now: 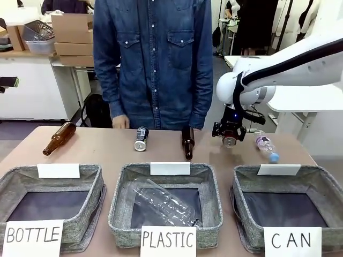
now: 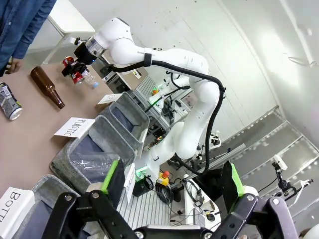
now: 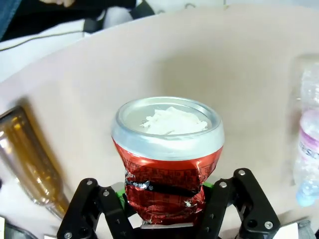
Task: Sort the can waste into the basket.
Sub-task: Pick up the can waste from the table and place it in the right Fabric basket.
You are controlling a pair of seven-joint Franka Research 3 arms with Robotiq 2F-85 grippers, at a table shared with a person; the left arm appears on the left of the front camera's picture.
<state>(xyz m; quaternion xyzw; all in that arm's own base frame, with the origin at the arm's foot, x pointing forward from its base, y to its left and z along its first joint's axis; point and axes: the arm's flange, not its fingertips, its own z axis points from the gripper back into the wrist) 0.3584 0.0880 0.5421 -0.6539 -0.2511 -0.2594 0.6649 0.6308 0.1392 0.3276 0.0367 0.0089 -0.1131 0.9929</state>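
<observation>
**Red can gripped short of the CAN basket**

The red crushed metal can with a silver top (image 1: 231, 141) is clamped between the fingers of the right gripper (image 1: 230, 137). It appears lifted off the table (image 1: 107, 155), just beyond the far rim of the grey woven-fabric basket (image 1: 321, 184). The left gripper (image 2: 173, 185) is spread wide and empty. The dark metal can (image 1: 141, 138) lies well left of that basket, past its far rim.

The pads bite a dented waist, so the can may slip. An early release would drop it by the clear plastic bottle (image 1: 266, 145), short of that basket.

The white paper signs (image 1: 168, 240) read "BOTTLE", "PLASTIC" and "CAN". The can's print is too small to read.
</observation>
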